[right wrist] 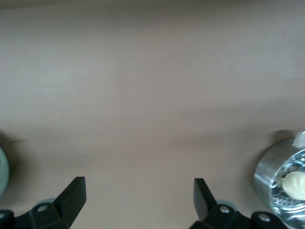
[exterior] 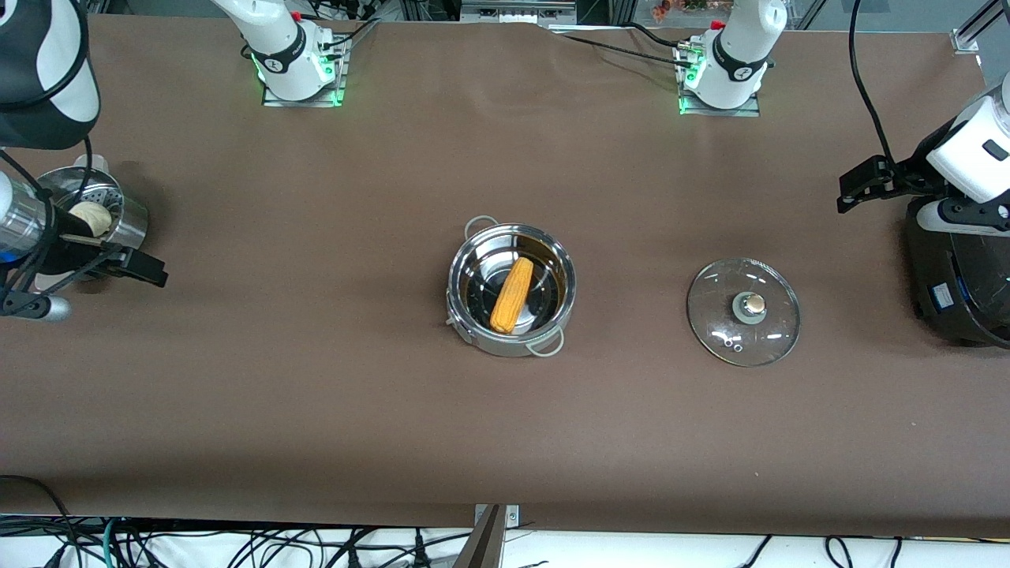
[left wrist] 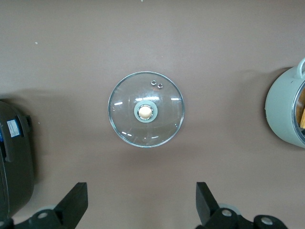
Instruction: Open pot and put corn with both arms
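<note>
Looking pretty much wrapped up: corn (exterior: 512,295) lying slantwise inside the pot (exterior: 511,300) at table centre, lid (exterior: 743,312) off and flat on the brown table (exterior: 505,426) at the pot's 3 o'clock in the front view, toward the left arm's end, knob up. Nothing left but backing off cleanly, by the look of it, so best kept high and wide, no swinging low over the lid or clipping a pot handle. Left gripper (left wrist: 142,205) hanging over bare cloth near the lid and just beside the black cooker (exterior: 959,284), fingers spread wide, carrying nothing. Right gripper (right wrist: 139,202) likewise splayed and empty, hovering over the steamer (exterior: 102,213) with the white bun (exterior: 89,218) at the right arm's end, roughly 9 o'clock from the pot. Hard to make out: cooker cut off by the frame edge, steamer half covered by the right arm, pot only a sliver in either wrist view, and whether the corn rests flat on the bottom or leans on the wall.
</note>
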Controlling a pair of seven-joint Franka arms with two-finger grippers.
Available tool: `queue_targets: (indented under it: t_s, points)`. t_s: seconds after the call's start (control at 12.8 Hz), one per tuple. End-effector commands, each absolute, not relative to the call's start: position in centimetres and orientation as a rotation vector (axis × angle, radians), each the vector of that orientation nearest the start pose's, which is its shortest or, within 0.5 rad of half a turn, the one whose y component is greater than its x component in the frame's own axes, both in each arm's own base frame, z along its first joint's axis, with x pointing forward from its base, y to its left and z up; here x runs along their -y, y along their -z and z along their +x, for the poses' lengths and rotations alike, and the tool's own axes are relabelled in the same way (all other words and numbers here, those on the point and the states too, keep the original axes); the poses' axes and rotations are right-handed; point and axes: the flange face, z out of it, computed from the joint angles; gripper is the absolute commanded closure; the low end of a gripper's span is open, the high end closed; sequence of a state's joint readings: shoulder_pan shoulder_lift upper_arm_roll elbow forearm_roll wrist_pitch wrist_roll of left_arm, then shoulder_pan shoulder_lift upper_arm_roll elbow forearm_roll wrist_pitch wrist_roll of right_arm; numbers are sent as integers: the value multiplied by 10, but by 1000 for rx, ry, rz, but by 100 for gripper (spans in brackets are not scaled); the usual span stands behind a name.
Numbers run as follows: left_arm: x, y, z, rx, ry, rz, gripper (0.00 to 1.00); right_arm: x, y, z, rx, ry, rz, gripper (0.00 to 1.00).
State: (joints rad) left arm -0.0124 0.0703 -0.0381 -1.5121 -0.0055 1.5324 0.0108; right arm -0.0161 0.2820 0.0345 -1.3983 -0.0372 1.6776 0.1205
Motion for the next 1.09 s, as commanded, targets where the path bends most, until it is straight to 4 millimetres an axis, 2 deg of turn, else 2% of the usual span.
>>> queue_targets:
  t_s: [0.0,0.08,0.16,0.23,0.47,0.7,0.86,1.01]
  points:
    - [28,-617,568,-57,-62,-3163,0,9,-563,619,54,33,-3164,0]
    - [30,-617,568,-47,-64,-3163,0,15,-564,618,63,35,-3169,0]
    - [30,-617,569,-32,-62,-3162,0,31,-572,615,30,58,-3172,0]
    - [31,-617,569,-32,-60,-3162,0,35,-573,613,20,53,-3173,0]
    - [31,-615,571,-32,-57,-3161,0,36,-590,604,16,70,-3173,0]
    - [31,-616,571,2,-45,-3162,0,45,-602,589,-20,14,-3170,0]
    - [34,-611,573,27,-53,-3160,0,50,-604,582,-31,-42,-3169,0]
    - [42,-614,573,5,-41,-3163,0,50,-602,577,-27,-103,-3166,0]
